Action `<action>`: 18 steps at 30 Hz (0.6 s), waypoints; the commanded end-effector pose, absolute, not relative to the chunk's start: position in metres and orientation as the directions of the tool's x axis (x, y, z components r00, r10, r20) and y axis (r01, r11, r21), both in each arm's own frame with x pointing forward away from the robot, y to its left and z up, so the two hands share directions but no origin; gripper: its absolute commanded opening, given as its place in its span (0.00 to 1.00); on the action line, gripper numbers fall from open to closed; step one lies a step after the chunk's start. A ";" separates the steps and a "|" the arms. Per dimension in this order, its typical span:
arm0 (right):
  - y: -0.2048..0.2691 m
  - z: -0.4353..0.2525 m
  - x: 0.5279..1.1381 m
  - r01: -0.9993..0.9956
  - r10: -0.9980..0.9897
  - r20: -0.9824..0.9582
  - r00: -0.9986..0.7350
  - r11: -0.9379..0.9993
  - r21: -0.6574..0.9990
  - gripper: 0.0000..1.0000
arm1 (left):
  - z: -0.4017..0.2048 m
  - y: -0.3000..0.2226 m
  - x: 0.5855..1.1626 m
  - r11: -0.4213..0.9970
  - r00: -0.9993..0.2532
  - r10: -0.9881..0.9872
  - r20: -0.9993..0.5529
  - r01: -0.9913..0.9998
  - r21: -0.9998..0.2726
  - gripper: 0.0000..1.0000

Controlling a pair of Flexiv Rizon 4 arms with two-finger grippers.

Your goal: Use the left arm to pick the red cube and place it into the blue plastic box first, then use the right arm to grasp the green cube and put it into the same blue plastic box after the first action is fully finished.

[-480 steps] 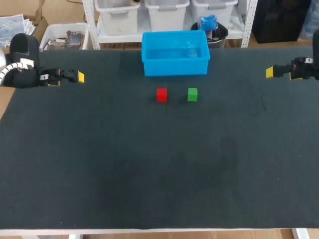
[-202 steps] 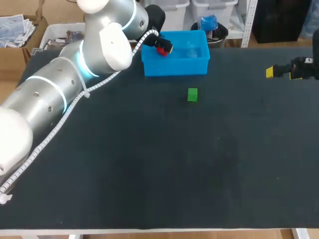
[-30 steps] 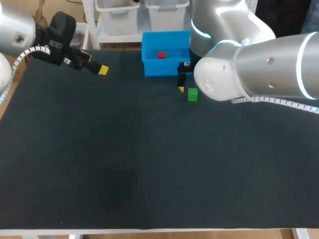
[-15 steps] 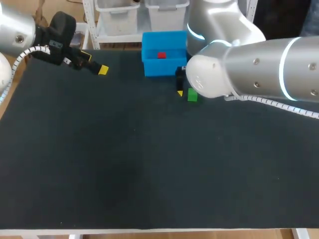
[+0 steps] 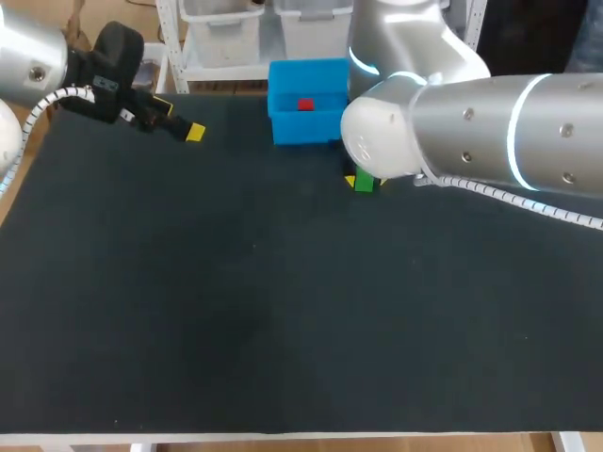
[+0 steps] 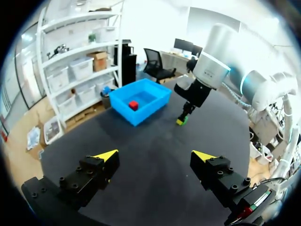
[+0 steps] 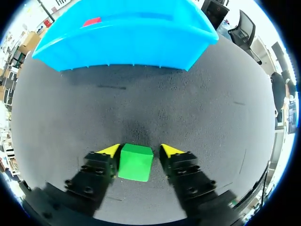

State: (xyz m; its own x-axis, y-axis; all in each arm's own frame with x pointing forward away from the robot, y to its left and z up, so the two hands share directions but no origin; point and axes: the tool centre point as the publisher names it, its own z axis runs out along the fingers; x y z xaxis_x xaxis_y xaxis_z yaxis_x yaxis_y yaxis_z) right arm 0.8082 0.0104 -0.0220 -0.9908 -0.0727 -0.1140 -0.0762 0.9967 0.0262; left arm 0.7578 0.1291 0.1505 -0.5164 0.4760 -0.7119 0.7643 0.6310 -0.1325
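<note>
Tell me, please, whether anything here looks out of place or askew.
Nothing stands out: the red cube lies inside the blue box, and the green cube sits on the table between the open fingers of the right pincer.

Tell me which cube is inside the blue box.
The red cube; the green cube sits outside on the table, within the open right gripper.

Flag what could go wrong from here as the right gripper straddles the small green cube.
The small green cube sits off-centre in the open right gripper, close against one finger with a gap at the other; closing may push or twist it. The blue plastic box stands close ahead, so a low carry could clip its wall.
</note>
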 end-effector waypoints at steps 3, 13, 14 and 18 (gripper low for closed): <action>0.009 -0.019 0.808 -0.069 -0.067 -0.107 -0.992 0.997 0.020 0.00 | 0.149 0.130 0.758 0.628 -0.512 0.475 -0.716 0.767 -0.133 1.00; 0.001 0.028 0.813 -0.058 -0.048 -0.187 -0.981 0.997 0.053 0.00 | 0.149 0.130 0.758 0.628 -0.512 0.475 -0.716 0.767 -0.133 1.00; -0.001 0.035 0.815 -0.057 -0.044 -0.203 -0.978 0.997 0.058 0.00 | 0.149 0.130 0.758 0.628 -0.512 0.475 -0.716 0.767 -0.133 1.00; -0.003 0.071 0.822 -0.061 -0.036 -0.275 -0.961 0.995 0.083 0.00 | 0.149 0.130 0.758 0.628 -0.512 0.475 -0.716 0.767 -0.133 1.00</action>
